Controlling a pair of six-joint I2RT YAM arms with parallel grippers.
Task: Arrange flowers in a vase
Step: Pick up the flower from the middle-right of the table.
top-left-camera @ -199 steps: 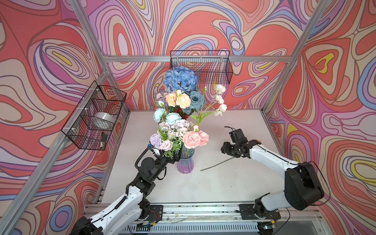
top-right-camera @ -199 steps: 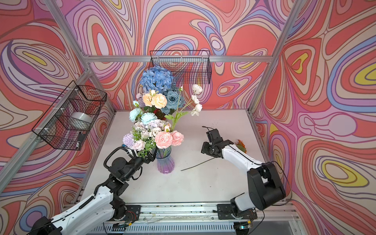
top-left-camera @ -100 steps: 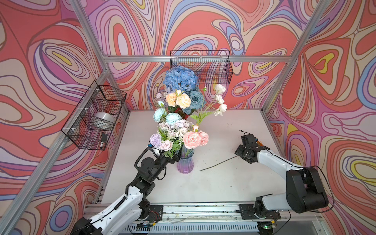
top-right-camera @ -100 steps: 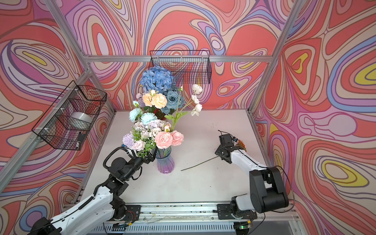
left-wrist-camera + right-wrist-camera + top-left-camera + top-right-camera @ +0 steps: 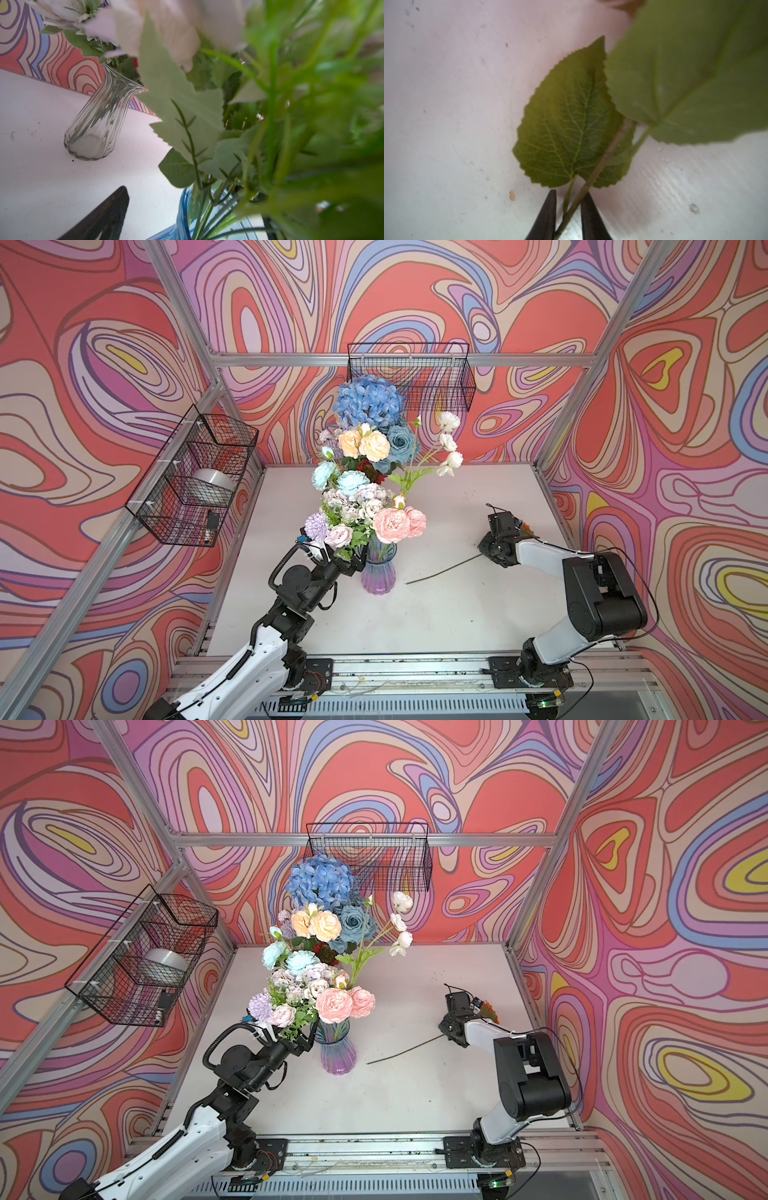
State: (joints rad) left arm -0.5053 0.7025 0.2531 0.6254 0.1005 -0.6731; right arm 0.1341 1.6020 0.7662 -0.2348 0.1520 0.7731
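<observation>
A blue-to-purple glass vase (image 5: pixel 377 572) (image 5: pixel 335 1052) stands mid-table, packed with flowers (image 5: pixel 365 489): blue hydrangea, peach, aqua and pink blooms. My left gripper (image 5: pixel 348 563) is open at the vase neck (image 5: pixel 187 216), under the leaves. One dark finger (image 5: pixel 108 214) stands apart from the glass. One more flower lies on the table at the right, its thin stem (image 5: pixel 444 570) pointing toward the vase and its orange bloom (image 5: pixel 490 1011) near the wall. My right gripper (image 5: pixel 490 552) (image 5: pixel 569 207) is closing on that stem (image 5: pixel 602 162), just below its green leaves (image 5: pixel 566 128).
A clear ribbed glass vase (image 5: pixel 97 122) stands behind the blue one, in the left wrist view only. A wire basket (image 5: pixel 191 477) with a silver roll hangs on the left wall. Another basket (image 5: pixel 409 377) hangs on the back wall. The right wall runs close beside the right gripper.
My right gripper moved right along the table toward the lying flower's leafy end and is closing on its stem. The left arm and the bouquet have not moved.
</observation>
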